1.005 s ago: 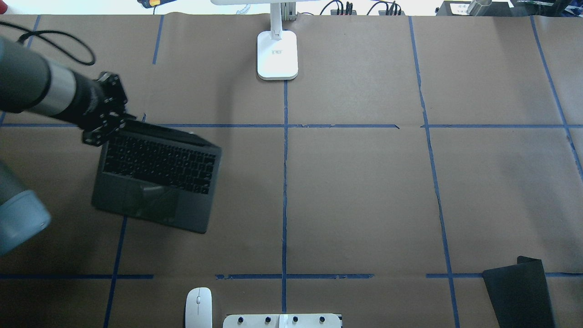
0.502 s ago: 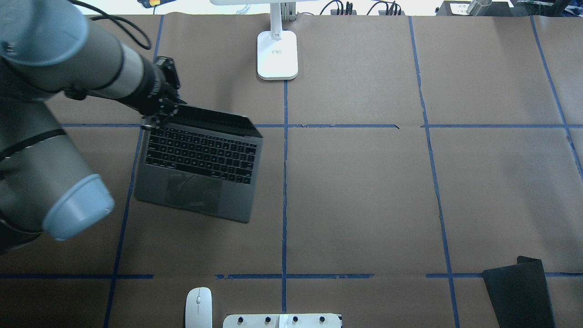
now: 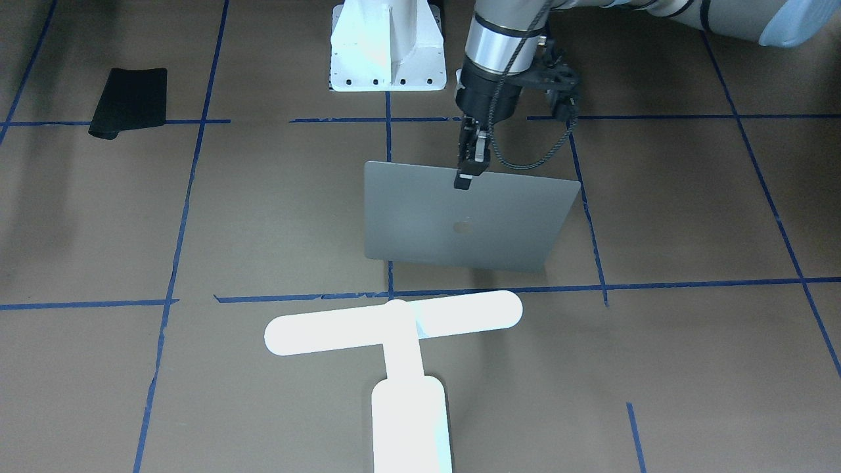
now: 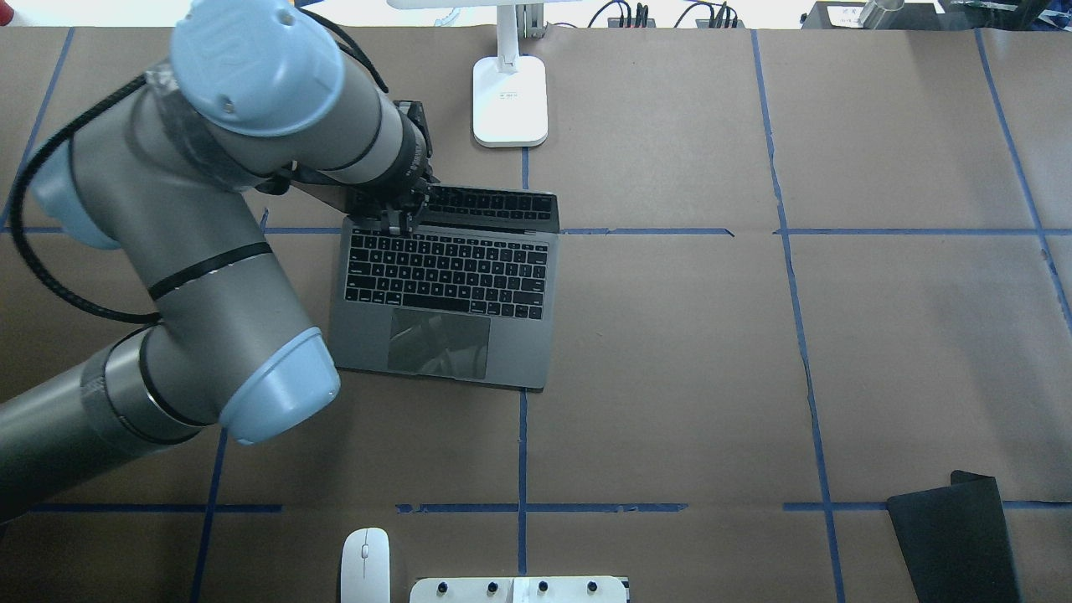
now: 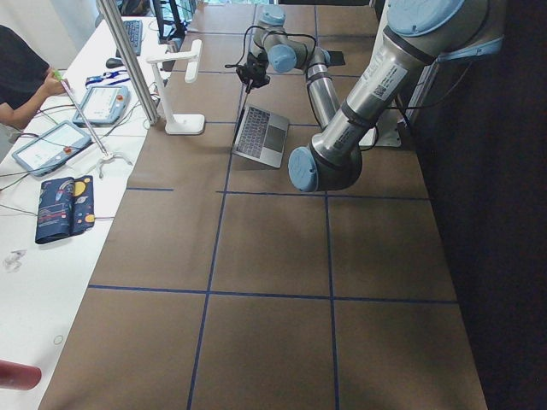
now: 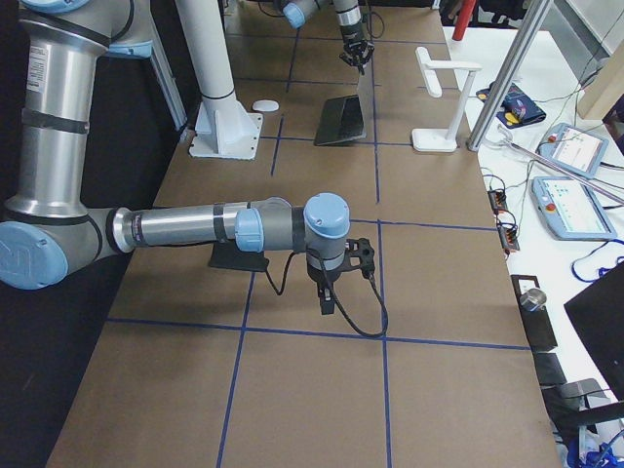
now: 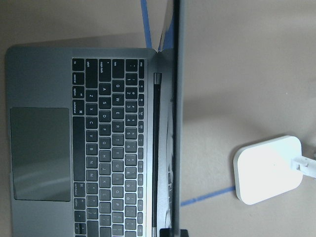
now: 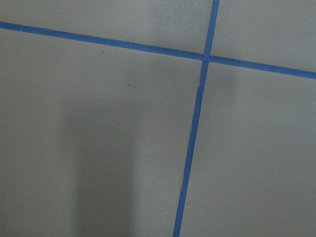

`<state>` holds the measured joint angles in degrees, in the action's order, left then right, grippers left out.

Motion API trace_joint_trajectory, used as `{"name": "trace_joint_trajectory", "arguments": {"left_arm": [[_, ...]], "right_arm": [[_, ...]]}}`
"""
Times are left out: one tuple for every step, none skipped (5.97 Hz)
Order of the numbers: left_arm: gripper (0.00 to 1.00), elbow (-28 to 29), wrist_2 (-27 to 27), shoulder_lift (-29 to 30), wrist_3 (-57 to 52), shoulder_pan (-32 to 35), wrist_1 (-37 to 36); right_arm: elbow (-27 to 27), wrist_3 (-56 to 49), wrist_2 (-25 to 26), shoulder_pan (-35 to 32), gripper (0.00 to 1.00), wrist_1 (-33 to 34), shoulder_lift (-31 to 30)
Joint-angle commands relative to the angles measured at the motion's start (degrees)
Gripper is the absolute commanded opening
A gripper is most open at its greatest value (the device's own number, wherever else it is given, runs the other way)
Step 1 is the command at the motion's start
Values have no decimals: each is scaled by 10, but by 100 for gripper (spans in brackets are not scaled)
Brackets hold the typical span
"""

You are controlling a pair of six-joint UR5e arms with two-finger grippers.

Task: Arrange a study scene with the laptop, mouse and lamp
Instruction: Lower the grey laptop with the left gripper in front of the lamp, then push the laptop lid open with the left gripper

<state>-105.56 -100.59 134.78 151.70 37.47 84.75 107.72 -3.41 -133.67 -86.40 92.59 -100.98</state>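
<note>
Laptop stands open near the middle of the bench, just in front of the lamp, its lid edge pinched in the left pincer. The mouse lies well apart, apparently yet to be placed. Whether the right pincer is wide or narrow cannot be told.

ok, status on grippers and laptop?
Left gripper shut on laptop lid edge. Right gripper over bare table, state unclear. Laptop open, lamp just beyond, nothing between.

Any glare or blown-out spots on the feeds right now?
Exterior front-facing: the lamp is blown out to flat white, while the laptop lid reads evenly lit. Overhead exterior: its trackpad shows a reflection. Left wrist-mounted: keys sharp and legible.
</note>
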Motion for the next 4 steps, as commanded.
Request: {"name": "trace_joint_trajectory", "arguments": {"left_arm": [[0,73,18,31,4,-13,24],[0,91,19,35,5,-13,38],[0,101,28,47,39,-13,39],[0,103,28,48,50,-13,38]], "right_arm": [[-4,0,-1,0,100,0,0],[-4,0,-1,0,100,0,0],[-4,0,-1,0,100,0,0],[-4,0,-1,0,100,0,0]]}}
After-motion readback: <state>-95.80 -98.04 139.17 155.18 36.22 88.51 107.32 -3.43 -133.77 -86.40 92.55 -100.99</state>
